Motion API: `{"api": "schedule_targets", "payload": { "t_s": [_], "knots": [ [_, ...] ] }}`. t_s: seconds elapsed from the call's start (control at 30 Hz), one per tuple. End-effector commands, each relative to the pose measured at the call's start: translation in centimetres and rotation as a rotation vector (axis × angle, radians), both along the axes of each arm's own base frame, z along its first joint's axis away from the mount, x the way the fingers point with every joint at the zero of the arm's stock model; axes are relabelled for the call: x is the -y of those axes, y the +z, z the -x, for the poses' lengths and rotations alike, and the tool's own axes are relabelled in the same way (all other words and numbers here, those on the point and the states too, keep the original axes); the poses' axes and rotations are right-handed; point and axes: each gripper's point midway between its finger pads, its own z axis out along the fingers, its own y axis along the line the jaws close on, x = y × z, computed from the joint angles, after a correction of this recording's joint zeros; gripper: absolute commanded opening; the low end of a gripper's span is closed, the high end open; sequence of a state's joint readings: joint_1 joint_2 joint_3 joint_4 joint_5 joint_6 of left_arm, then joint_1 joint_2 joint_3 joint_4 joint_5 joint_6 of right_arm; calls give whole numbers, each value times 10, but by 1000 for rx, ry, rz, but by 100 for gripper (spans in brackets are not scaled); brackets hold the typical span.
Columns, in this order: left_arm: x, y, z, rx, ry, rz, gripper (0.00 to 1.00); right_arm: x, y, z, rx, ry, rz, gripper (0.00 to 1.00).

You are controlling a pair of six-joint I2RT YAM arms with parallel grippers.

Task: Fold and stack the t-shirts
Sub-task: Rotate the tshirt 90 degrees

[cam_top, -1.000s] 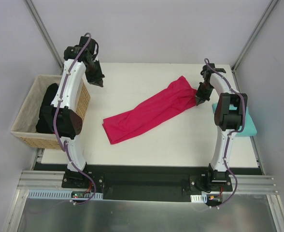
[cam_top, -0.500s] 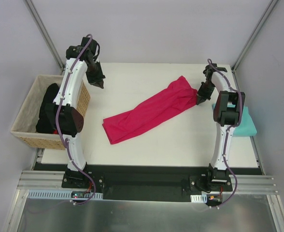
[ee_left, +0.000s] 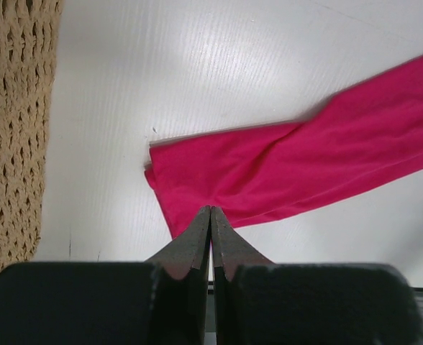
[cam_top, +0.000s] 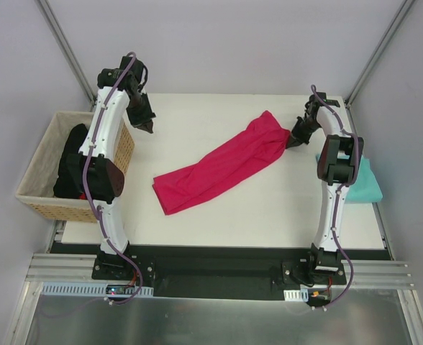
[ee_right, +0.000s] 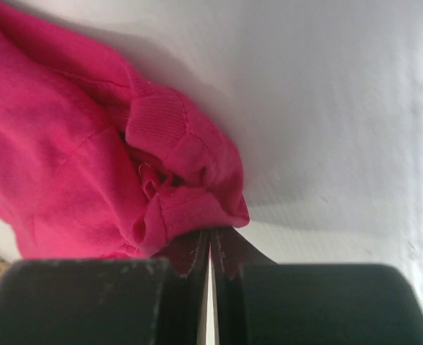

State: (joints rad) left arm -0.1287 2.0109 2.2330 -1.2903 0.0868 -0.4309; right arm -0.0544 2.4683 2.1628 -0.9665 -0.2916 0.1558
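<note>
One pink t-shirt (cam_top: 222,167), its end pinched by the right gripper (cam_top: 292,139); one teal t-shirt (cam_top: 370,183); one basket (cam_top: 39,165); left gripper (cam_top: 148,129) fingers pressed together, empty

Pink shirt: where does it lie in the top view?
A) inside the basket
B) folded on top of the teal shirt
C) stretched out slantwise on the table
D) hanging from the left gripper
C: the pink shirt lies as a long slanted band on the table, apart from the basket and the teal shirt.
</note>
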Motion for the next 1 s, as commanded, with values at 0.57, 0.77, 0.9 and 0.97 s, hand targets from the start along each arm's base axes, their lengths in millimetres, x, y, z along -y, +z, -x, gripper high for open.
{"api": "schedule_targets", "payload": {
  "t_s": [0.57, 0.77, 0.9, 0.97],
  "knots": [
    [-14, -60, 10, -117, -49, -66, 0, -4, 97, -3, 275, 61, 98, 18],
    [-7, -67, 2, -111, -75, -36, 0, -50, 98, 40, 211, 164, 88, 1],
    [1, -54, -6, -63, -96, 6, 0, -91, 78, 62, 156, 226, 67, 1],
    [3, -46, -8, -43, -102, 20, 0, -117, 65, 73, 123, 270, 54, 1]
  ]
}}
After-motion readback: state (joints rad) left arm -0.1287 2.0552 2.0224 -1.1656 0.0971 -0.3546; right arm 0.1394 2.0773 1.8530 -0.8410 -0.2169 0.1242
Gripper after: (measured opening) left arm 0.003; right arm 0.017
